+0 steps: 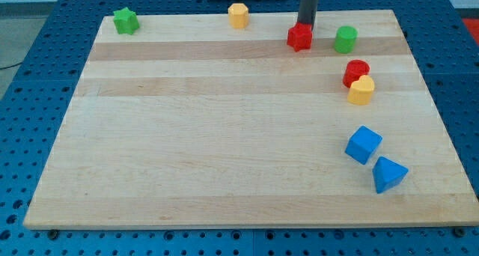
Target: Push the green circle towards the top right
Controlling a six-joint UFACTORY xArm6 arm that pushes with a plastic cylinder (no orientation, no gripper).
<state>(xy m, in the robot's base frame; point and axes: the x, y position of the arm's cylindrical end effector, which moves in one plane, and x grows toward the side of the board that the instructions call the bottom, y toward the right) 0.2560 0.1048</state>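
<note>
The green circle [345, 40] is a short green cylinder near the top right of the wooden board [224, 136]. My tip [304, 24] comes down from the view's top and ends just behind the red star-shaped block [299, 37], touching or nearly touching its top edge. The green circle lies about 55 px to the right of my tip, apart from it and from the red star.
A red circle [355, 71] and a yellow heart-like block [361, 90] touch each other below the green circle. A blue cube [364, 144] and blue triangle [388, 174] lie lower right. A green star [126, 21] and yellow hexagon-like block [238, 16] sit along the top edge.
</note>
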